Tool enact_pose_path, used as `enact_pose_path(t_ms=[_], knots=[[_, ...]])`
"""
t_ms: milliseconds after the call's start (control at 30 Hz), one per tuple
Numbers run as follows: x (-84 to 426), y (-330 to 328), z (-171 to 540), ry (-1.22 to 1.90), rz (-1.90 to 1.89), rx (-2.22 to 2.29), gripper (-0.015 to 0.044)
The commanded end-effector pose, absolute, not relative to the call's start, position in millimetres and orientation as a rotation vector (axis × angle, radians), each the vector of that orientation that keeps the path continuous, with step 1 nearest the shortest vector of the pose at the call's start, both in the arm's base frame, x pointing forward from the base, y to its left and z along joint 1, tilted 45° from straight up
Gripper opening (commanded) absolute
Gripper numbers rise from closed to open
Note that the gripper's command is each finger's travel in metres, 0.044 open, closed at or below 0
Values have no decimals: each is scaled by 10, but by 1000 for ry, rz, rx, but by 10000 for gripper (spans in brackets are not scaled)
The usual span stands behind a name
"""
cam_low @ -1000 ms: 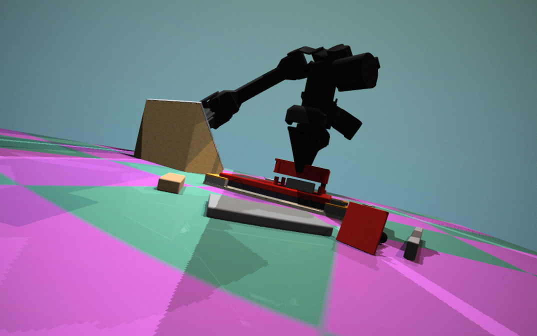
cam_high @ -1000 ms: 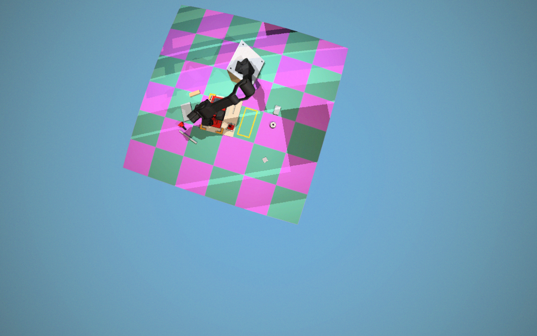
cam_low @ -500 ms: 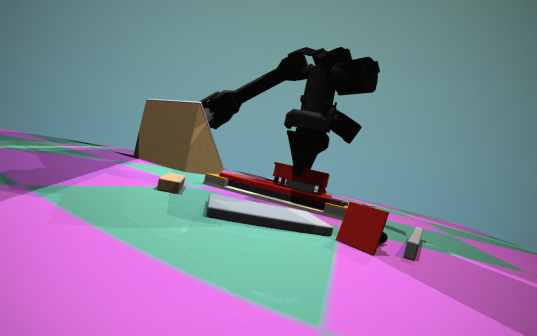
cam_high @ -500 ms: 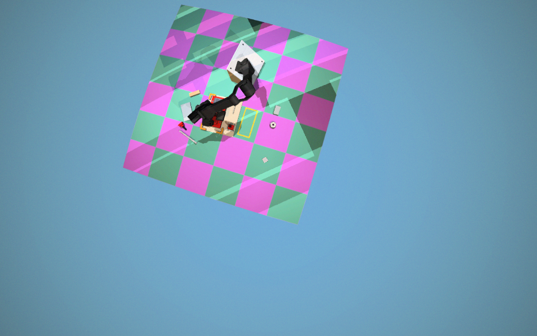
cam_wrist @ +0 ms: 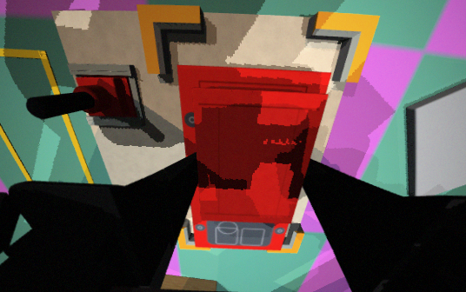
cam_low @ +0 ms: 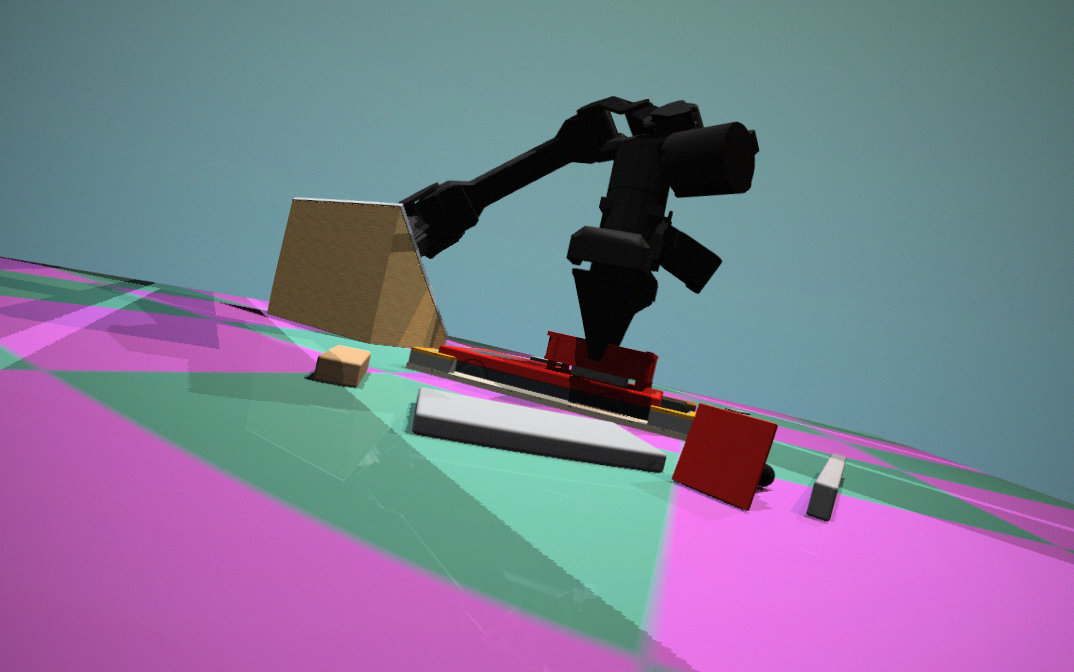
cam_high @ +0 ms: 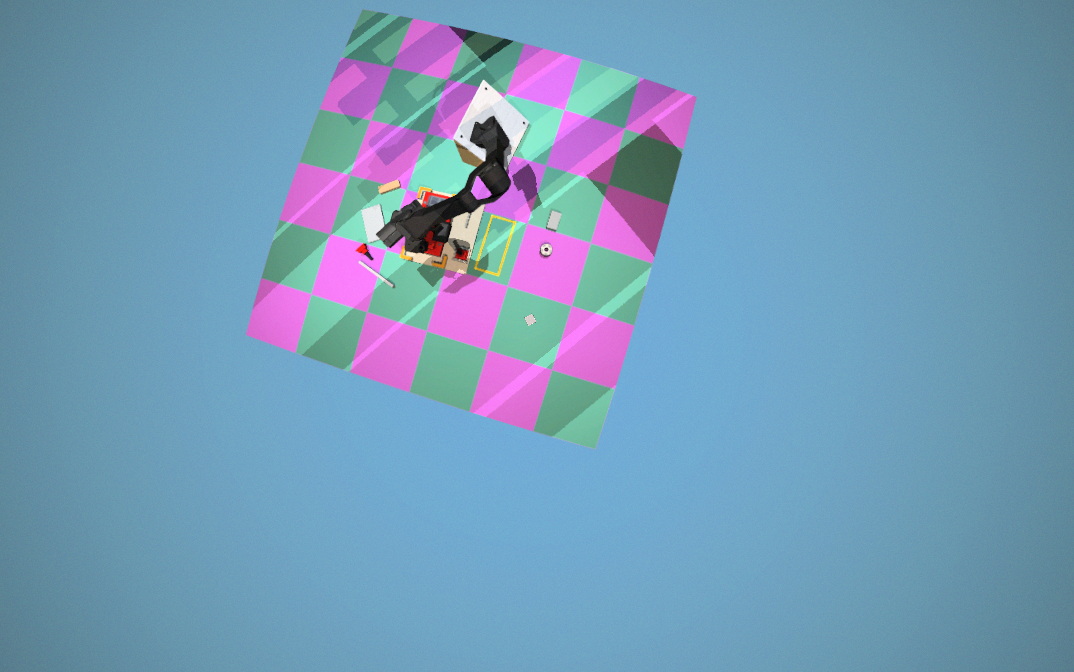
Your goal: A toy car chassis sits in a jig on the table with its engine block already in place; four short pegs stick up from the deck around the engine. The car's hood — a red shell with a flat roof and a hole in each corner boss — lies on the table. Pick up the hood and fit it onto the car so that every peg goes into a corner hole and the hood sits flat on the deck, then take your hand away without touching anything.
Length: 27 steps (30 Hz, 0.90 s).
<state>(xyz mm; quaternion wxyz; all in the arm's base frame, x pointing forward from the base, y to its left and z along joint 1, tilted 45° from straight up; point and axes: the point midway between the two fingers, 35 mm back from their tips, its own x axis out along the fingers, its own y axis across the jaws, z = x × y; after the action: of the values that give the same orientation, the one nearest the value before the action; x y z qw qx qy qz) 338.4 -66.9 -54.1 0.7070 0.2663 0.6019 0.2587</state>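
The red hood [cam_low: 566,346] [cam_wrist: 235,152] is between my fingers, roof up, above the rear part of the car in the wrist view. My gripper [cam_low: 599,355] [cam_wrist: 249,159] is shut on its two long sides. The red chassis [cam_low: 498,364] [cam_wrist: 189,78] sits in the jig with orange corners [cam_wrist: 147,32] [cam_low: 431,355]. In the exterior view the hood is very low over the deck, with a narrow gap where the grey engine block [cam_low: 599,375] shows. The pegs and corner holes are mostly hidden, so I cannot tell whether every peg is in a hole.
A grey slab [cam_high: 373,223] [cam_low: 530,427] [cam_wrist: 443,143] and a wooden block [cam_high: 388,187] [cam_low: 342,364] lie beside the jig. A red piece [cam_high: 362,249] [cam_low: 724,455] and a pale bar [cam_high: 376,274] [cam_low: 826,487] lie near the slab. A black handle [cam_wrist: 61,105] sticks up from the jig board.
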Motion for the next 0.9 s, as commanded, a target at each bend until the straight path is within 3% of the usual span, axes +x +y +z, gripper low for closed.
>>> enact_pose_path(t_ms=[0, 433, 867], knots=[[3392, -655, -554, 1335, 572, 597, 0], [3390, -638, -566, 1338, 576, 590, 0], [3391, -636, -571, 1338, 576, 591, 341]])
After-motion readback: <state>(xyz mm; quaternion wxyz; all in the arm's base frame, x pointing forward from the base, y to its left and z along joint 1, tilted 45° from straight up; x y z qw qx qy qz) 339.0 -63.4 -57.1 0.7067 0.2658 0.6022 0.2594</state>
